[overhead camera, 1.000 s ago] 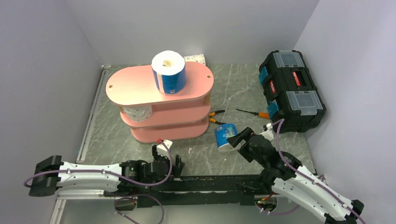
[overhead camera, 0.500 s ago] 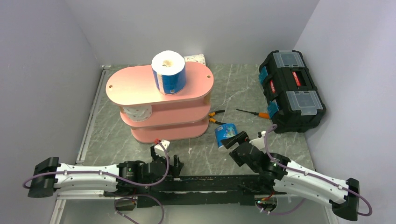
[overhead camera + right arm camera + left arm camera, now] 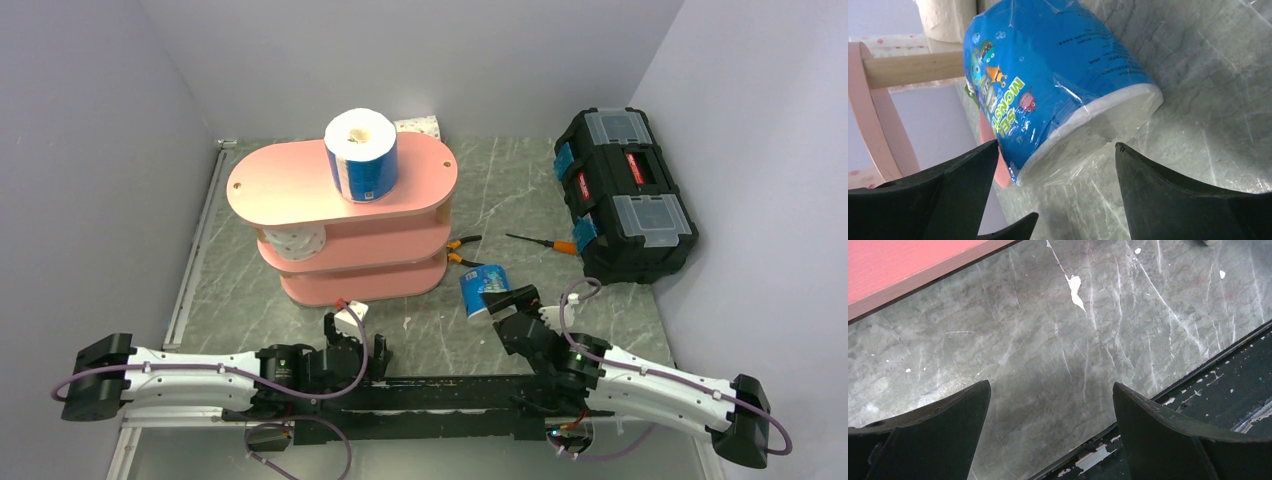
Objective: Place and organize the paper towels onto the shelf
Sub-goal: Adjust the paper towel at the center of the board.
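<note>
While the right gripper sits low on the grey marble-look table, its jaws are spread wide and a blue plastic-wrapped paper towel roll lies on its side right at the fingertips. In the right wrist view that roll fills the gap ahead of the gripper, with black fingers flanking its near white end. They are not clamped on it, and I cannot tell whether there is contact on the left side. This loose roll is on the table at about 5 o'clock of the pink three-tier oval shelf, near it but apart. A second blue-wrapped roll stands upright on the top board, near its middle. A white speckled roll sits on the middle tier at the 9 o'clock end. Another speckled roll shows behind the shelf at 1 o'clock, partly hidden. The left gripper is at 6 o'clock of the shelf; the left wrist view shows its jaws spread apart, holding nothing, over bare table, with the pink board edge at 11 o'clock. A black plastic toolbox sits at 3 o'clock of the table. Orange-handled pliers and an orange-handled screwdriver lie between toolbox and shelf.
</note>
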{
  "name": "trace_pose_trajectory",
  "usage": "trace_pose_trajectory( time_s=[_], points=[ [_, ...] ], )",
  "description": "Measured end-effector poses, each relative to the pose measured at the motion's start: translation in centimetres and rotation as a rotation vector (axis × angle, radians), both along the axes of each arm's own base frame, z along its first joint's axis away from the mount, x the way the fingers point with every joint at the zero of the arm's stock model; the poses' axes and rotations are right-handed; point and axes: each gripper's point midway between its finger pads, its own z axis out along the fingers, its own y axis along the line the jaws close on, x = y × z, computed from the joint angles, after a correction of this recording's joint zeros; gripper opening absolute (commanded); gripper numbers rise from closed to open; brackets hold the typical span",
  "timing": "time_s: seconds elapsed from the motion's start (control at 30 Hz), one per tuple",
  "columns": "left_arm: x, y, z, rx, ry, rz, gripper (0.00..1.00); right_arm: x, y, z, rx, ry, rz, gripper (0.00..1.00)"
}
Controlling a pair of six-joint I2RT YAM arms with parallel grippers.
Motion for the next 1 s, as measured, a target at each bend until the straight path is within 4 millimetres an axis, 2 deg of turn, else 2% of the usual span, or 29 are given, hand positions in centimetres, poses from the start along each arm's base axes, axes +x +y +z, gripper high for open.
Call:
trace_pose_trajectory(
  time_s=[0.3, 0.57, 1.0],
  points=[
    [0.0, -0.2, 0.1, 0.003, -0.007, -0.013, 0.99, 1.2, 0.0, 0.5, 0.045, -0.079, -0.053, 0.85],
    [0.0, -0.2, -0.1, 0.009, -0.005, -0.014, 0.99, 1.5, -0.4, -0.1, 0.061, -0.113, -0.082, 0.76],
    [-0.1, -0.1, -0.4, 0.026, -0.001, -0.014, 0.99, 2.0, -0.5, 0.4, 0.059, -0.159, -0.086, 0.37]
  ],
)
